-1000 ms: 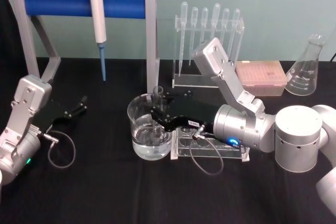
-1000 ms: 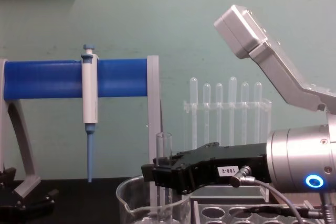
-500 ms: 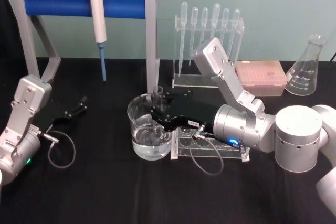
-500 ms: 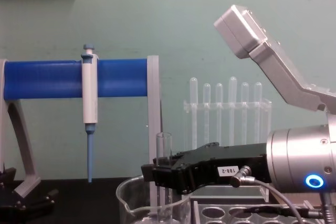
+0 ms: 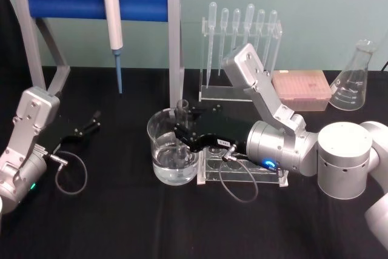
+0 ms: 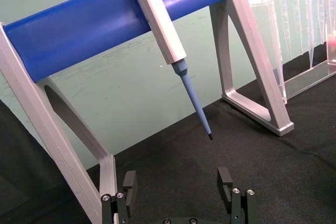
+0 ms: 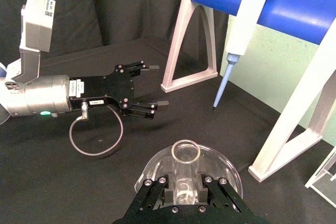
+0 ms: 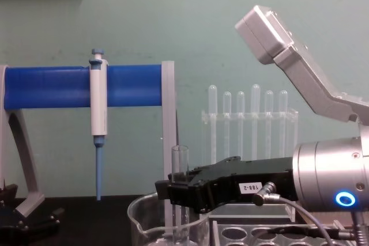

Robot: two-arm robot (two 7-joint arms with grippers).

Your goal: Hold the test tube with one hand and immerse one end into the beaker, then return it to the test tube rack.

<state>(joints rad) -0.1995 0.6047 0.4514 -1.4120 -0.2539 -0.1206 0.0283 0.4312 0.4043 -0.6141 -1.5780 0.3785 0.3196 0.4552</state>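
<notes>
Reaching level, the hand grips the test tube (upright), seemingly dipped in the beaker.

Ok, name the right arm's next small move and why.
Probably lift straight up. The right gripper, jaws shut on the long clear glass test tube, holds it upright, lower end seemingly in liquid in the wide clear glass beaker. The clear holed rack stands beside it, so the tube must clear the rim first. The left gripper is open at the left.
</notes>
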